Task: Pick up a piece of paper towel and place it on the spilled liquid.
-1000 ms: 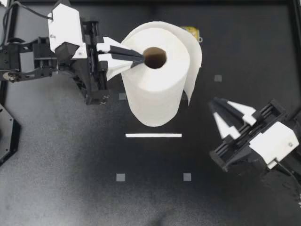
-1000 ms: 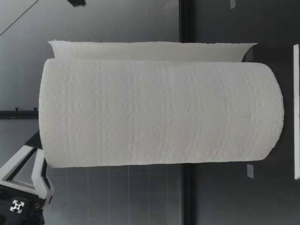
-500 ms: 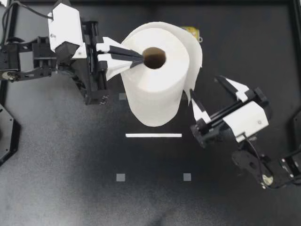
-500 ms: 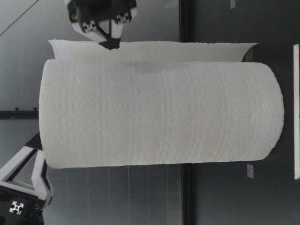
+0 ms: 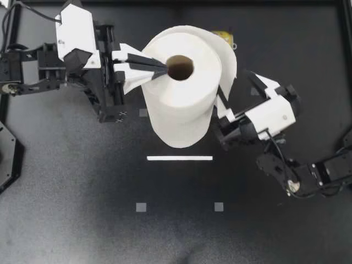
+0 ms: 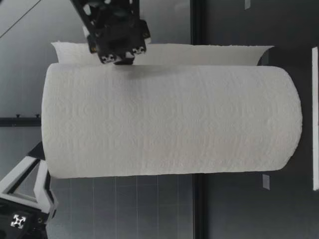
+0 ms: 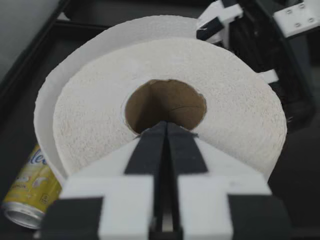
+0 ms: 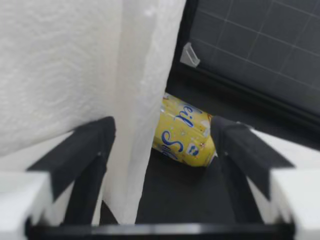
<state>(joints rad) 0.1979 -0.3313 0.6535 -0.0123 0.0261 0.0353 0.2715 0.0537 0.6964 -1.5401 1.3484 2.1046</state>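
Note:
A white paper towel roll [image 5: 184,88] stands upright at the table's middle back, and a loose sheet [image 5: 228,71] hangs off its right side. My left gripper [image 5: 163,67] is shut; its fingers lie across the roll's top with the tips at the rim of the cardboard core [image 7: 165,105]. My right gripper [image 5: 240,94] is open beside the roll. The loose sheet [image 8: 145,100] hangs between its fingers [image 8: 85,150], close to one and apart from the other. In the low view the right gripper [image 6: 119,57] is level with the upper part of the roll [image 6: 169,119]. No spilled liquid shows.
A yellow can [image 5: 224,37] lies on its side behind the roll; it also shows ahead of the right gripper as the can [image 8: 186,132]. A white strip [image 5: 179,158] and small grey squares [image 5: 141,207] mark the black table in front of the roll.
My right arm has swung in from the front right toward the roll. Its gripper has opened wider and now straddles the loose sheet. The left arm and the roll have not moved.

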